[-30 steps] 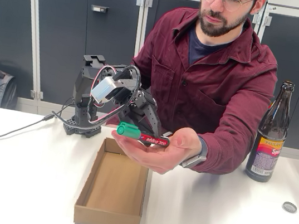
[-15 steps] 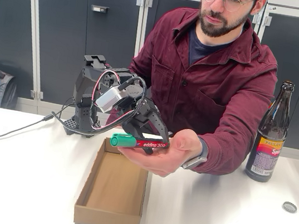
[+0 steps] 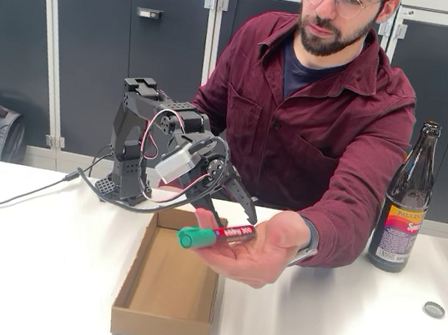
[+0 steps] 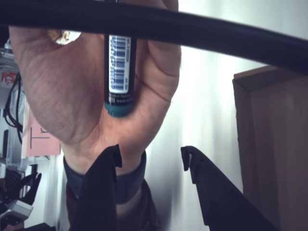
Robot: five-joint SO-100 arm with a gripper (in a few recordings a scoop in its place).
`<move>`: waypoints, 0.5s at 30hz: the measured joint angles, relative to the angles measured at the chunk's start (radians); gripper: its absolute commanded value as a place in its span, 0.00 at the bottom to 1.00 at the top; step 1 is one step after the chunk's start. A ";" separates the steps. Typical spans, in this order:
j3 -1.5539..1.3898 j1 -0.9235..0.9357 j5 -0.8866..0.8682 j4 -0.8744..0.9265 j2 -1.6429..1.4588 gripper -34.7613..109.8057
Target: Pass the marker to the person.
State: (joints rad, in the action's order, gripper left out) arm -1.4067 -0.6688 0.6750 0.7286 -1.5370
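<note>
Arm base [image 3: 125, 178]: at the left rear of the white bench [image 3: 32, 265], black, with looped cables.
Pincer [image 3: 230, 211]: spread apart and empty; in the wrist view [image 4: 149, 163] two dark jaws stand apart with bright bench surface showing between them, nothing gripped.
Box [image 3: 169, 281]: open cardboard tray on the bench, directly under the pincer and the marker's cap end; its brown wall at the right edge in the wrist view [image 4: 272, 144].
Marker [image 3: 215, 235]: resting on the person's upturned palm, apart from both jaws. Green cap toward the picture's left, tilted slightly down; red label toward the fingers.
Key relation: marker just below and in front of the jaw tips in the fixed view. In the wrist view [image 4: 119, 72] beyond the jaw tips, long axis running straight away from the pincer, green end nearest the jaws, barcode up.
Hand [image 3: 258, 253]: palm open, cupped under the barrel, much nearer to the marker than the pincer. In the wrist view [image 4: 82, 82], palm and a dark wrist strap behind the left jaw.
Person [image 3: 326, 107]: seated behind the bench, maroon shirt, looking down toward the hand.
Bottle [image 3: 407, 203]: brown glass, upright at the right, well apart from the handover; a loose cap [image 3: 434, 310] nearby.
Stage, as judged: marker now on the palm, just let go; the arm's retreat seems still to come.
Risk: marker rolling off the open palm into the box.
</note>
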 measured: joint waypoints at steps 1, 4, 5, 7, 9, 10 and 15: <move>-0.012 0.000 0.000 0.012 -0.026 0.43; -0.049 0.000 0.000 0.049 -0.117 0.44; -0.058 0.000 0.000 0.060 -0.146 0.44; -0.063 0.003 0.000 0.092 -0.199 0.44; -0.072 0.003 0.000 0.118 -0.249 0.43; -0.080 0.011 0.000 0.124 -0.270 0.43; -0.109 0.051 0.025 0.127 -0.319 0.43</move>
State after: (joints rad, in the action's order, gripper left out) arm -1.5156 -0.6182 0.6995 0.8560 -1.8561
